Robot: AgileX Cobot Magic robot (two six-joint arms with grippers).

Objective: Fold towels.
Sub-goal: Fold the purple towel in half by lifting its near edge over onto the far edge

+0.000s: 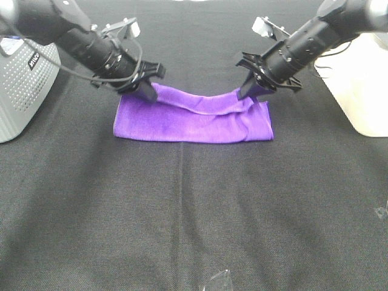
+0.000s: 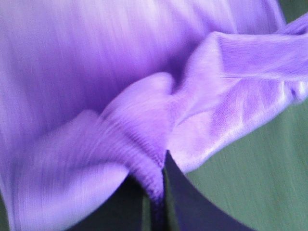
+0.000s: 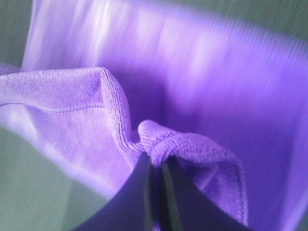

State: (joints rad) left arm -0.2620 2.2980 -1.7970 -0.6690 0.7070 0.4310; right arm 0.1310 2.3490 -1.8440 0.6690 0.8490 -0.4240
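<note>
The purple towel [image 1: 194, 118] lies on the black table [image 1: 182, 212], its far edge lifted and draped over its near part. My left gripper [image 1: 145, 90] is shut on the towel's far left corner [image 2: 154, 187] and holds it well above the table. My right gripper [image 1: 250, 91] is shut on the far right corner [image 3: 156, 144], also raised. In both wrist views the dark fingers [image 2: 183, 202] pinch a fold of cloth [image 3: 192, 139]. The lifted edge sags between the two grippers. No white tag shows.
A grey perforated box [image 1: 21, 85] stands at the left edge of the table. A white box [image 1: 357, 85] stands at the right edge. A small clear object [image 1: 218, 282] lies at the front edge. Bare black cloth lies in front of the towel.
</note>
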